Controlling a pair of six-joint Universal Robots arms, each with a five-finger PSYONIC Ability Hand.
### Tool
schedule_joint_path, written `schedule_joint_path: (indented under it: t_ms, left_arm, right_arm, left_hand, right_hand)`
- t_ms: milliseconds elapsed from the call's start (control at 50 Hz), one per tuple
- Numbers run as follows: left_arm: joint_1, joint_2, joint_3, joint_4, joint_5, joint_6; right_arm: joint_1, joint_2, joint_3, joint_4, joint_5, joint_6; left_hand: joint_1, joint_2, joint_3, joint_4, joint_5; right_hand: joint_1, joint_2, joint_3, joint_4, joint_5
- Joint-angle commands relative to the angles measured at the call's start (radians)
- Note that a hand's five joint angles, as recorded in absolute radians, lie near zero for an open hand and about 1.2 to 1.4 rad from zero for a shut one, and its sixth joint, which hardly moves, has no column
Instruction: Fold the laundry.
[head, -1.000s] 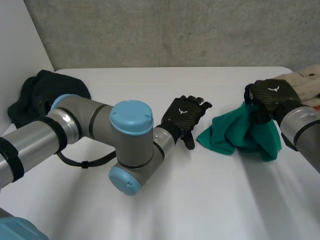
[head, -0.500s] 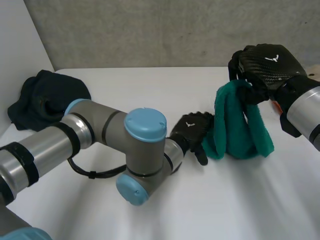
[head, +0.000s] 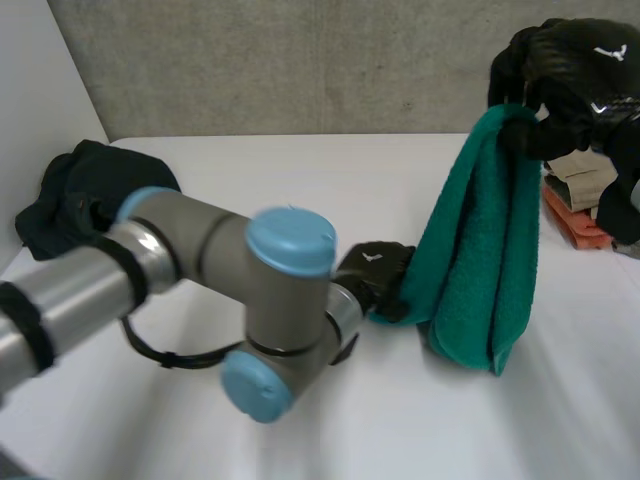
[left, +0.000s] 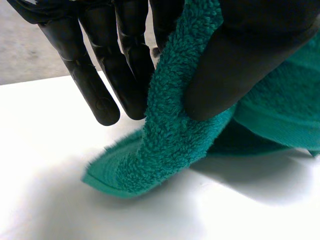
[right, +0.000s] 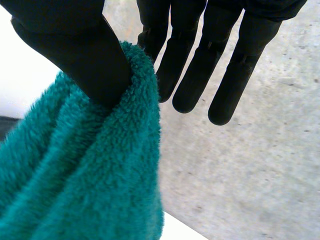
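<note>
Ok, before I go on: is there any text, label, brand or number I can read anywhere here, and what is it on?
No words or numbers can be read.
right hand: white winged emblem on its back, a sign without letters.
left hand: small white mark on its back, too blurred to read.
green towel: no tag or print visible.

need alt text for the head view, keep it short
The robot's right hand holds a green towel up by its top edge, so it hangs down to the white table, and the left hand pinches its lower edge. A dark cloth lies at the table's far left; folded beige and orange laundry lies at its right.
</note>
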Motion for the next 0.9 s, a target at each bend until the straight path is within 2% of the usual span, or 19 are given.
schedule_joint_path:
  t_ms: [20, 100, 220, 300, 400, 440, 460, 480, 500, 520, 540, 640, 660, 680, 700, 760, 840, 900]
  left_arm:
    - [0.097, 0.325, -0.263, -0.036, 0.012, 0.119]
    - [0.129, 0.505, -0.410, -0.008, 0.048, 0.176]
    - [0.130, 0.616, -0.567, 0.027, 0.083, 0.205]
    - [0.123, 0.596, -0.630, 0.052, 0.058, 0.208]
    - [0.135, 0.496, -0.650, 0.088, -0.024, 0.220]
    - [0.141, 0.470, -0.647, 0.093, -0.046, 0.223]
    - [0.147, 0.446, -0.639, 0.095, -0.064, 0.226]
    - [0.155, 0.433, -0.633, 0.095, -0.075, 0.228]
    - [0.159, 0.426, -0.627, 0.095, -0.083, 0.226]
    - [0.166, 0.418, -0.622, 0.095, -0.090, 0.225]
    - [0.179, 0.410, -0.610, 0.093, -0.097, 0.223]
    - [0.196, 0.418, -0.599, 0.087, -0.087, 0.211]
    - [0.196, 0.422, -0.599, 0.085, -0.080, 0.208]
    - [0.195, 0.430, -0.602, 0.084, -0.060, 0.199]
    - [0.195, 0.433, -0.604, 0.082, -0.049, 0.194]
    - [0.201, 0.451, -0.605, 0.070, -0.017, 0.180]
    - [0.222, 0.505, -0.622, 0.021, -0.032, 0.160]
    - [0.244, 0.547, -0.642, -0.011, -0.049, 0.145]
  right_arm:
    - [-0.061, 0.133, -0.098, 0.012, -0.027, -0.163]
    - [-0.050, 0.265, -0.185, 0.045, -0.021, -0.286]
    - [0.027, 0.480, -0.303, 0.023, 0.002, -0.384]
    - [0.079, 0.629, -0.365, -0.119, 0.038, -0.387]
    - [0.157, 0.812, -0.386, -0.415, 0.084, -0.374]
    - [0.177, 0.860, -0.389, -0.486, 0.093, -0.375]
    - [0.185, 0.882, -0.392, -0.518, 0.099, -0.375]
    - [0.197, 0.920, -0.408, -0.562, 0.117, -0.381]
    - [0.203, 0.934, -0.420, -0.570, 0.131, -0.387]
    - [0.206, 0.943, -0.429, -0.564, 0.148, -0.393]
    - [0.208, 0.945, -0.447, -0.523, 0.189, -0.413]
    - [0.202, 0.855, -0.446, -0.355, 0.226, -0.415]
    - [0.197, 0.829, -0.440, -0.318, 0.226, -0.409]
    - [0.187, 0.775, -0.422, -0.246, 0.226, -0.394]
    - [0.180, 0.746, -0.412, -0.209, 0.225, -0.384]
    - [0.162, 0.634, -0.359, -0.074, 0.219, -0.354]
    - [0.130, 0.505, -0.269, 0.047, 0.196, -0.346]
    - [0.114, 0.442, -0.215, 0.106, 0.177, -0.361]
  left_hand:
    - [0.250, 0.203, 0.209, 0.199, 0.231]
    - [0.250, 0.203, 0.209, 0.199, 0.231]
    - [0.250, 0.203, 0.209, 0.199, 0.231]
    - [0.250, 0.203, 0.209, 0.199, 0.231]
    - [0.250, 0.203, 0.209, 0.199, 0.231]
    - [0.250, 0.203, 0.209, 0.199, 0.231]
    - [0.250, 0.203, 0.209, 0.199, 0.231]
    - [0.250, 0.203, 0.209, 0.199, 0.231]
    - [0.250, 0.203, 0.209, 0.199, 0.231]
    - [0.250, 0.203, 0.209, 0.199, 0.231]
    - [0.250, 0.203, 0.209, 0.199, 0.231]
    - [0.250, 0.203, 0.209, 0.199, 0.231]
    - [0.163, 0.116, 0.122, 0.112, 0.144]
    - [-0.201, -0.248, -0.242, -0.252, -0.220]
    - [-0.376, -0.423, -0.417, -0.427, -0.395]
    - [-0.735, -0.782, -0.776, -0.786, -0.754]
    - [-0.900, -0.947, -0.941, -0.951, -0.919]
    - [-0.915, -0.962, -0.956, -0.966, -0.934]
  right_hand:
    - [0.263, 0.208, 0.203, 0.196, 0.238]
    - [0.263, 0.208, 0.203, 0.196, 0.238]
    - [0.263, 0.208, 0.203, 0.196, 0.238]
    - [0.263, 0.208, 0.203, 0.196, 0.238]
    - [0.263, 0.208, 0.203, 0.196, 0.238]
    - [0.263, 0.208, 0.203, 0.196, 0.238]
    - [0.184, 0.129, 0.124, 0.117, 0.159]
    - [-0.392, -0.447, -0.452, -0.459, -0.417]
    - [-0.645, -0.700, -0.705, -0.712, -0.670]
    - [-0.796, -0.850, -0.856, -0.863, -0.820]
    - [-0.959, -1.013, -1.019, -1.026, -0.983]
    - [-0.959, -1.013, -1.019, -1.026, -0.983]
    - [-0.959, -1.013, -1.019, -1.026, -0.983]
    - [-0.959, -1.013, -1.019, -1.026, -0.983]
    - [-0.959, -1.013, -1.019, -1.026, -0.983]
    - [-0.959, -1.013, -1.019, -1.026, -0.983]
    - [-0.959, -1.013, -1.019, -1.026, -0.983]
    - [-0.959, -1.013, -1.019, -1.026, -0.983]
